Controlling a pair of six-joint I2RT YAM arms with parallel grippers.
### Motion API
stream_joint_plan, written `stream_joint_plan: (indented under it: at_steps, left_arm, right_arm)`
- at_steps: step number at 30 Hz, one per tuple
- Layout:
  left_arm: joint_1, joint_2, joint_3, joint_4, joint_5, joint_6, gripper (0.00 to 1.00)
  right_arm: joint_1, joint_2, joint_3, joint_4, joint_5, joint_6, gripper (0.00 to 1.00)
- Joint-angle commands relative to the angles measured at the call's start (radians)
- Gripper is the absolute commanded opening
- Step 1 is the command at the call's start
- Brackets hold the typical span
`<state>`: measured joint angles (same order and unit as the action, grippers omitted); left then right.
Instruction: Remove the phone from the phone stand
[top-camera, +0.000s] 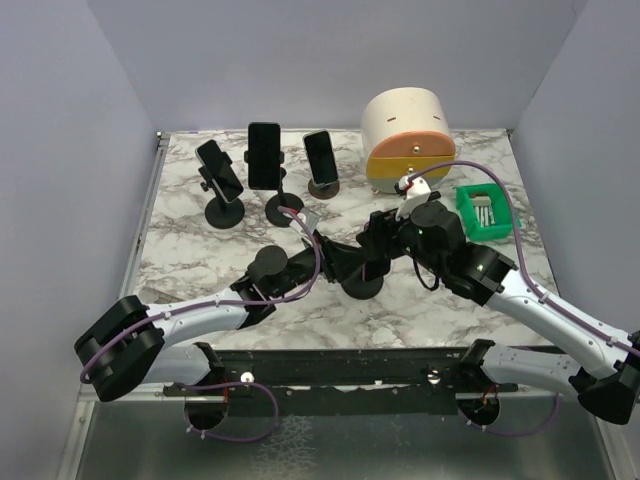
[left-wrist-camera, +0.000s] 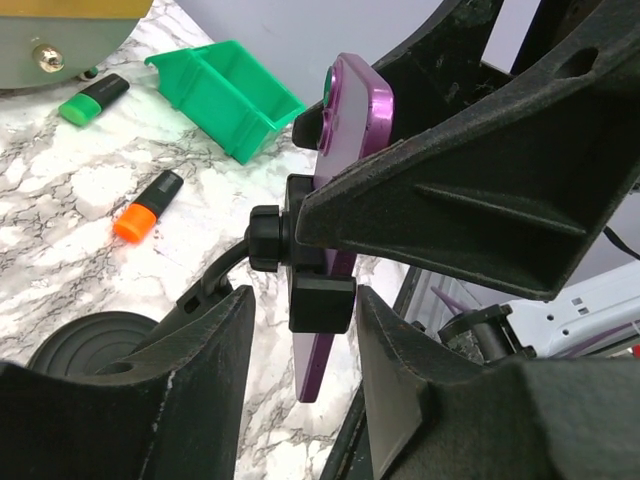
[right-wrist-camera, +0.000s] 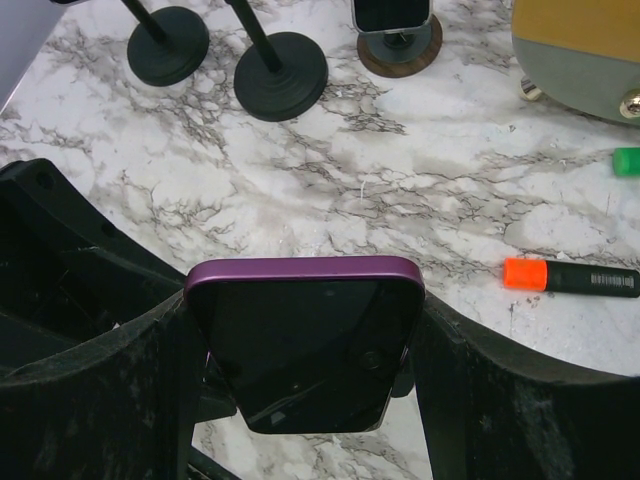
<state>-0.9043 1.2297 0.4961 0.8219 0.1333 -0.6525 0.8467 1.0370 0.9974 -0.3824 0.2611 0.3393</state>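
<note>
From above, a black round-based phone stand (top-camera: 362, 288) sits central on the marble tabletop (top-camera: 190, 265) under both arms, green plastic bin (top-camera: 483, 212) toward the right edge; left wrist: left gripper (left-wrist-camera: 305, 330) straddles the stand's clamp, grip unclear, orange-capped marker (left-wrist-camera: 148, 205) beyond; right wrist: right gripper (right-wrist-camera: 305, 320) pinches the stand-mounted purple phone (right-wrist-camera: 300, 355) by its sides.

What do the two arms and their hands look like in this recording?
The left arm and right arm have pale grey-white links with bulky black joints. A thin purple cable runs along each. The left hand and right hand have broad matt black plastic fingers, scuffed with pale dust.
</note>
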Motion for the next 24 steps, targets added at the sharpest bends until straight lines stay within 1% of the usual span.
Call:
stream_joint_plan:
  at_steps: [1,4,6,7,9,16,24]
  left_arm:
    - [0.001,0.014,0.028,0.006,0.024,0.017,0.42]
    - [0.001,0.005,0.023,0.006,0.016,0.017,0.31]
    - [0.001,-0.001,0.021,0.006,0.014,0.019,0.22]
    - [0.001,-0.004,0.019,0.006,0.012,0.02,0.16]
    - [0.002,-0.007,0.013,0.006,0.005,0.022,0.0]
    - [0.014,-0.038,-0.085,0.067,-0.102,-0.034,0.0]
    - [0.093,-0.004,-0.159,0.191,-0.084,-0.169,0.0]
  right_arm:
    - [-0.003,0.012,0.011,-0.052,-0.029,0.013,0.0]
    - [-0.004,0.011,0.009,-0.054,-0.025,0.012,0.0]
    - [-0.004,0.01,0.007,-0.054,-0.022,0.01,0.0]
    - [-0.003,0.011,0.008,-0.055,-0.021,0.01,0.0]
    - [-0.005,0.01,0.005,-0.056,-0.014,0.011,0.0]
    - [-0.004,0.004,-0.014,-0.068,0.053,0.026,0.0]
    - [-0.003,-0.004,-0.043,-0.069,0.089,0.046,0.0]
